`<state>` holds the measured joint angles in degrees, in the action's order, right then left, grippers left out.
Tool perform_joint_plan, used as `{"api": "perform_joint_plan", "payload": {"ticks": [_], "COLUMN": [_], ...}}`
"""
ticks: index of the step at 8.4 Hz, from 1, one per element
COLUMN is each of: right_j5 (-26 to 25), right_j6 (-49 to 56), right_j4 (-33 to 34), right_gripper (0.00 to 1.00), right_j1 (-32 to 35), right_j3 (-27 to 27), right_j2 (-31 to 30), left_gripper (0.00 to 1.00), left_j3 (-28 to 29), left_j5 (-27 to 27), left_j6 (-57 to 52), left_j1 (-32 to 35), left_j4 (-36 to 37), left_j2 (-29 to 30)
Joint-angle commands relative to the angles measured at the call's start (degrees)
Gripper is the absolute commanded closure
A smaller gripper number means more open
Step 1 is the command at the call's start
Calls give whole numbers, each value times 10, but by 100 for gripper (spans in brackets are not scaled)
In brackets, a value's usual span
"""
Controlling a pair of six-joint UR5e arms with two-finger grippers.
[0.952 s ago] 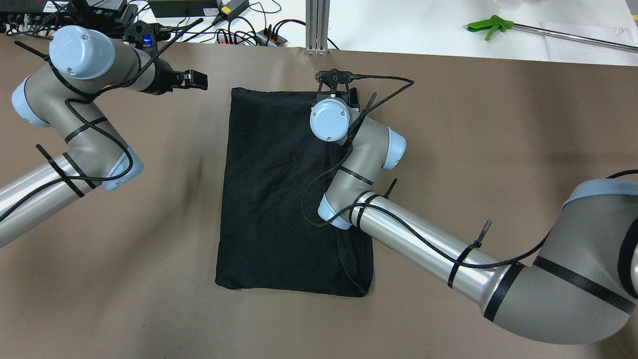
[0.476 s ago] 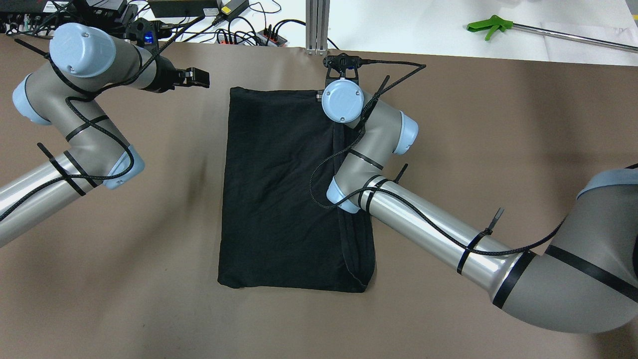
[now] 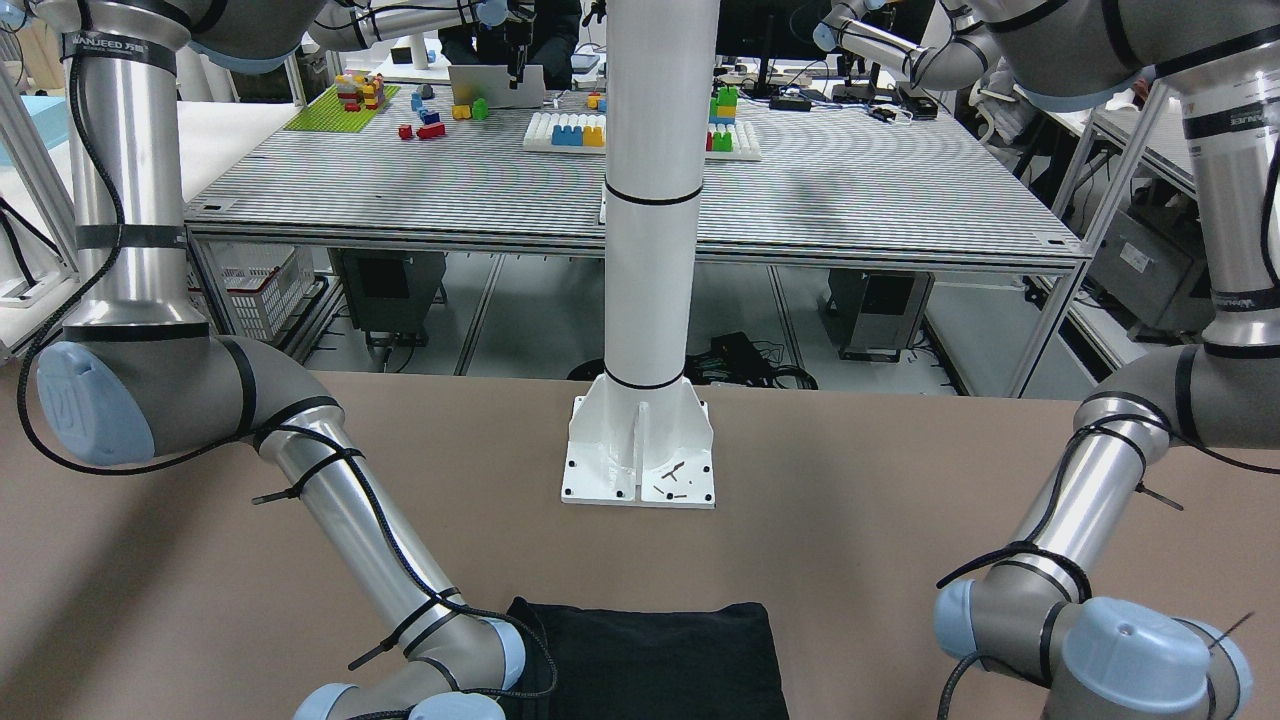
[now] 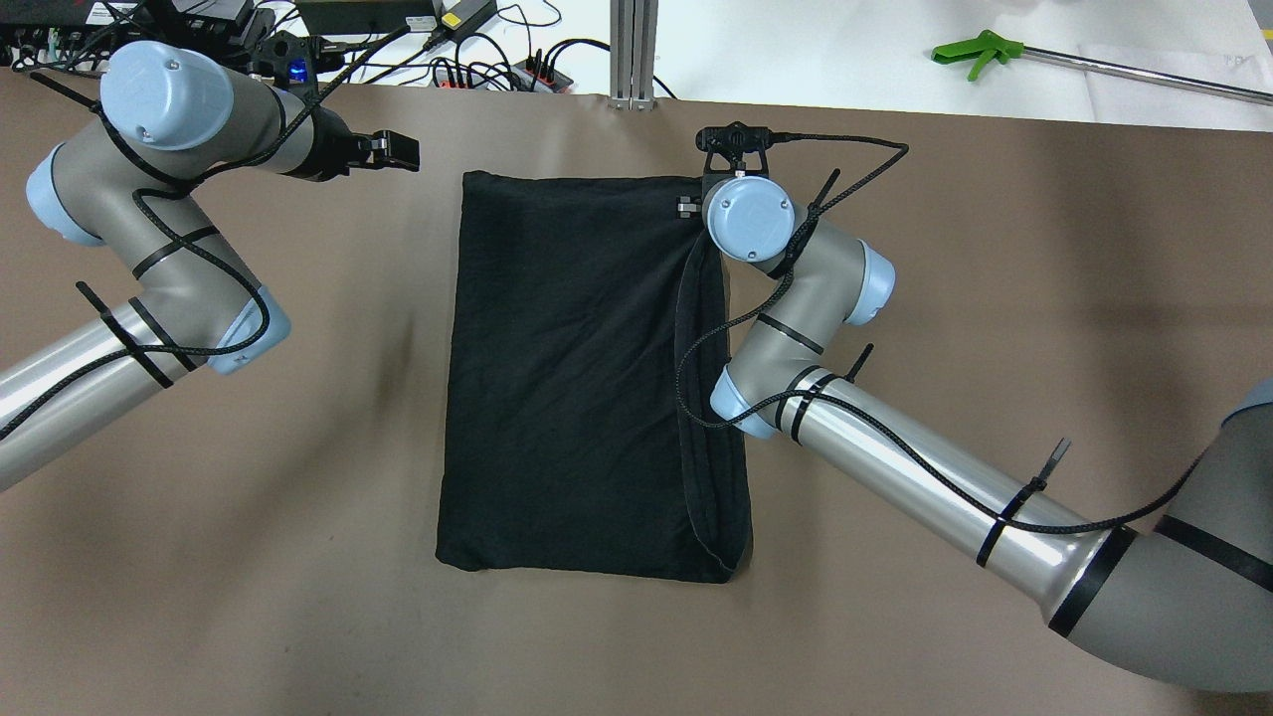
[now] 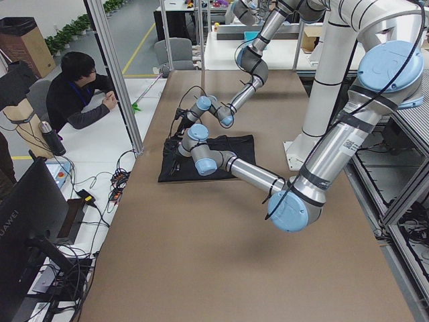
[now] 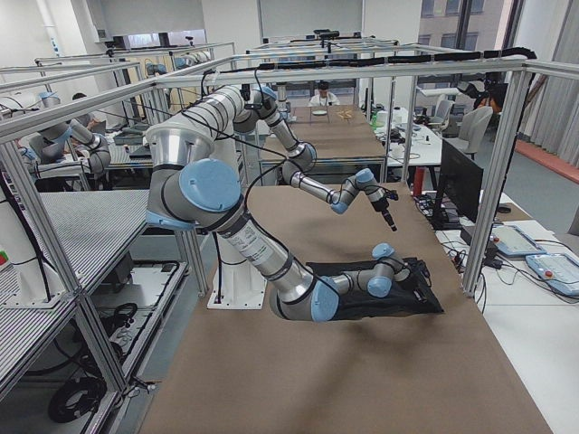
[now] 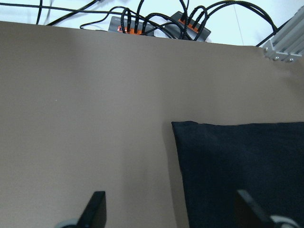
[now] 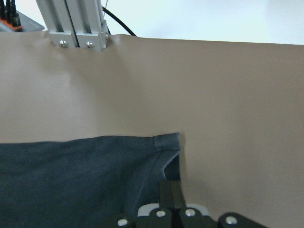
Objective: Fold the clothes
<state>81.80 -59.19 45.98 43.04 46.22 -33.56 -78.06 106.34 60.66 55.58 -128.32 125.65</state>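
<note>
The black garment point(image 4: 577, 378) lies as a folded rectangle in the middle of the brown table point(image 4: 995, 249); it also shows in the front view point(image 3: 650, 655). My right gripper point(image 8: 172, 192) is at its far right corner, fingers together, pinching the hemmed corner point(image 8: 166, 142), which is slightly lifted. In the overhead view the right wrist point(image 4: 748, 219) hides those fingers. A hemmed strip point(image 4: 701, 398) runs along the garment's right side. My left gripper point(image 4: 398, 151) is open and empty, hovering just left of the garment's far left corner point(image 7: 178, 126).
Power strips and cables point(image 4: 497, 70) and an aluminium post point(image 4: 634, 50) sit at the far table edge. A green-handled reacher tool point(image 4: 980, 50) lies on the white surface beyond. The white column base point(image 3: 640, 450) stands at the robot's side.
My right gripper has moved to the right along the garment's far edge to its right corner, drawing the top layer's hem rightward. The left arm has barely moved.
</note>
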Motion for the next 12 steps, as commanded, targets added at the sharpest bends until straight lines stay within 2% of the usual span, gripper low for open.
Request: {"api": "perform_joint_plan", "payload": {"ticks": [1,2,3,4,6,9,12], "right_j5": [5,6,11,28,33,32,28], "right_j6": [9,9,8,6,1,-36,-37], "right_j4": [-3,-3,-2,1,16,101,117], "right_gripper": [100,100,71,7,6,6,10], "right_j1": [5,5,7,13,13,-7,-34], "right_j3": [18,23,23,25,59,135,136], "right_j2": [-14,-13,-12,-11,-12,-22,-33], "left_gripper": [5,5,5,5,5,5,5], "left_j3": [2,3,9,18,19,19,19], "left_j5": [-1,-1,-1,-1,0,0,0], "left_j6": [2,2,2,2,7,5,5], "left_j1": [0,0,0,1,1,8,8], "left_j4": [4,4,4,4,4,4,4], "left_j2": [0,0,2,11,14,17,17]}}
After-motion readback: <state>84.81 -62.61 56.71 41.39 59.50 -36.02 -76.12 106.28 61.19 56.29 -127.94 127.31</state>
